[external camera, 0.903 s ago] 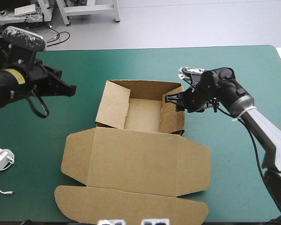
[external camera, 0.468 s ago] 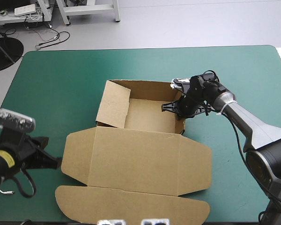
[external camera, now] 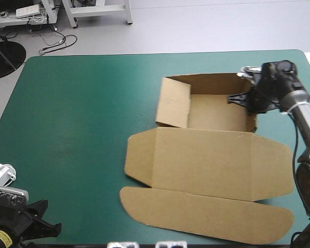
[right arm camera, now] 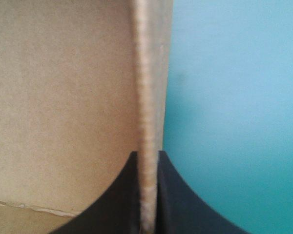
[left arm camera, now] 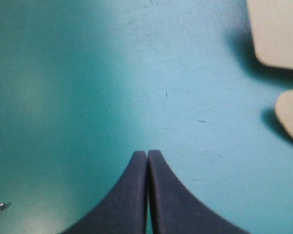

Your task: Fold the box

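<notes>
Right claw (right arm camera: 147,154) pinches one box (external camera: 206,160) wall; left claw (left arm camera: 147,152) closed.

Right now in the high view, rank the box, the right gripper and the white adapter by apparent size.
1. Largest by far: the box.
2. Then the right gripper, shut on its right wall.
3. Smallest: the white adapter.
</notes>
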You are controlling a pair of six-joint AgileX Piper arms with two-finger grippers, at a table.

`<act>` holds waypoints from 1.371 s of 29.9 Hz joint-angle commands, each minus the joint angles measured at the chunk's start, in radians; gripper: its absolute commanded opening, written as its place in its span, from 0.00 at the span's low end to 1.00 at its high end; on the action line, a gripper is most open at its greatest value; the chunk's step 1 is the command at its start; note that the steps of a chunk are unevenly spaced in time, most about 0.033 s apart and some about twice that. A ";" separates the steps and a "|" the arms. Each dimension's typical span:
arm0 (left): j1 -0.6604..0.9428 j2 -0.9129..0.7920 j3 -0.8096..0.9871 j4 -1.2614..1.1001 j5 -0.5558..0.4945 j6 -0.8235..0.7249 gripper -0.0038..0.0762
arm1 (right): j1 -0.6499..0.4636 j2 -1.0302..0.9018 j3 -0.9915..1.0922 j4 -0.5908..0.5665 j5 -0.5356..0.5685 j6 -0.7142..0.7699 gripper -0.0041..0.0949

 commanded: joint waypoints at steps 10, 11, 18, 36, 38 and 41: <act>-0.003 -0.017 -0.020 0.036 -0.026 -0.020 0.04 | -0.483 -0.050 -0.027 -0.097 -0.021 -0.208 0.03; -0.003 -0.017 -0.020 0.042 -0.026 -0.020 0.04 | -0.487 -0.043 -0.027 -0.120 -0.017 -0.224 0.05; -0.003 -0.017 -0.020 0.057 0.052 -0.018 0.04 | -0.485 0.020 -0.027 -0.238 0.052 -0.204 0.43; -0.003 -0.017 -0.018 0.057 0.059 0.161 0.04 | -0.485 -0.342 -0.078 0.077 0.078 -0.264 0.44; -0.003 -0.017 -0.009 0.057 0.046 0.161 0.04 | -0.474 -0.416 -0.078 0.164 0.078 -0.271 0.35; -0.003 -0.017 0.011 0.048 0.043 0.161 0.04 | -0.423 -0.520 -0.066 0.232 0.078 -0.288 0.18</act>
